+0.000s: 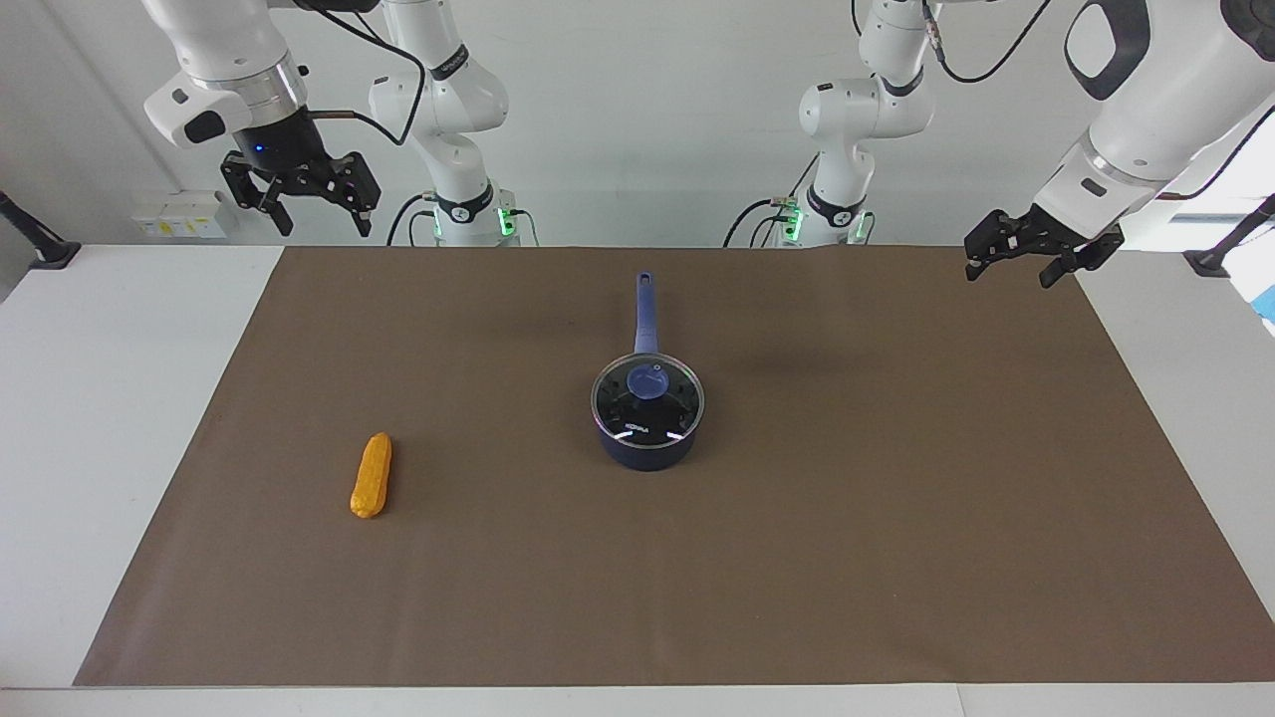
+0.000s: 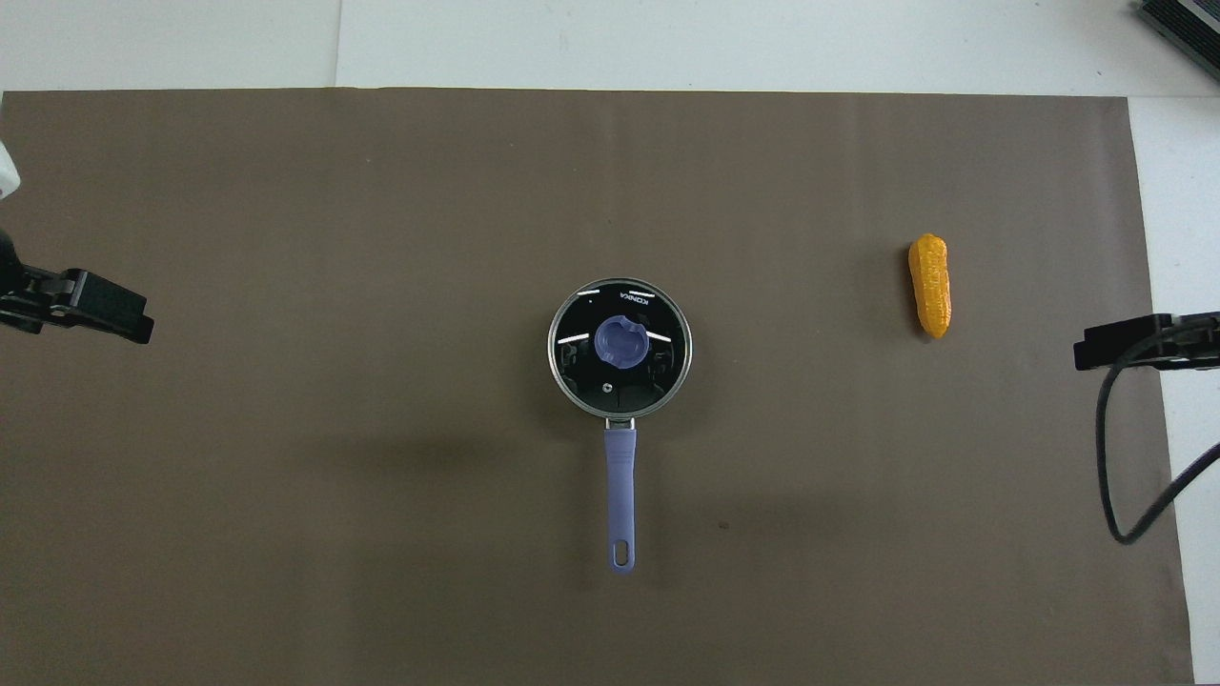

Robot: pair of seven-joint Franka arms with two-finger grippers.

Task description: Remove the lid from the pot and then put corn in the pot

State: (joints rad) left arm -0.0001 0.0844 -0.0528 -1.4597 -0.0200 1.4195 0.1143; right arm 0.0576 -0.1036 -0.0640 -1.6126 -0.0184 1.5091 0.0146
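The dark blue pot (image 1: pixel 647 445) stands mid-mat with its long handle (image 2: pixel 620 476) pointing toward the robots. The glass lid (image 1: pixel 647 400) with a blue knob (image 2: pixel 620 343) rests on it. The orange-yellow corn (image 1: pixel 372 476) (image 2: pixel 930 286) lies on the mat toward the right arm's end. My left gripper (image 1: pixel 1008 273) (image 2: pixel 105 312) hangs open and empty over the mat's edge at its own end. Over the middle of the mat's edge at its own end, my right gripper (image 1: pixel 321 225) (image 2: pixel 1120 345) is also open and empty, well above the table. Neither touches anything.
A brown mat (image 1: pixel 896 518) covers most of the white table (image 1: pixel 110 398). A black cable (image 2: pixel 1110 457) loops below the right gripper. Small white boxes (image 1: pixel 179 213) sit at the table's back corner near the right arm.
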